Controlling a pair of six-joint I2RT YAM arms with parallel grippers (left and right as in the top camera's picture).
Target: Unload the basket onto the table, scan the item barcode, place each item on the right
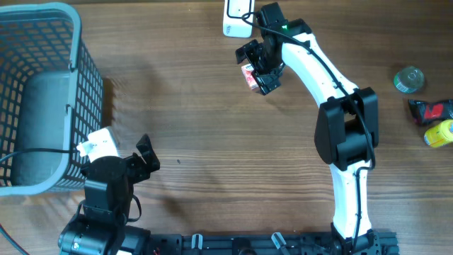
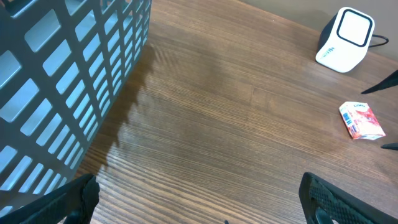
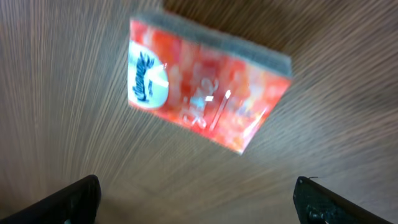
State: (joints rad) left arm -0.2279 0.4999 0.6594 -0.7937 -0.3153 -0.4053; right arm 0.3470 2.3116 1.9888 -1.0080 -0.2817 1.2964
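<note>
From where I stand, the right gripper (image 3: 196,190) hovers with its two dark fingers (image 3: 68,200) spread wide apart and nothing between them. Just ahead of them, in the upper middle of the wrist view, the red soft tissue packet (image 3: 208,87) lies flat on the brown wooden table (image 3: 74,93), printed face up. It is free of both fingers.

The packet's long axis runs nearly across that frame, tilting a little down to the right, which is almost the same line as the gap between the fingers. I'd judge the wrist needs to turn so the jaws can close across the shorter width, and then drop, since the packet sits ahead of the fingertips rather than between them.

From overhead the packet peeks out at the lower left edge of that gripper, in the upper middle of the frame. The white boxy barcode scanner (image 1: 237,18) stands close by, straight toward the top edge, so the carry looks short.

The left gripper (image 2: 199,186) is also spread open and empty. It sits in the lower left of the overhead frame, well apart from the packet, so the right arm is plainly the nearer one. Beside the left arm stands the grey plastic mesh basket (image 1: 85,71). A few small items lie at the far right edge.
</note>
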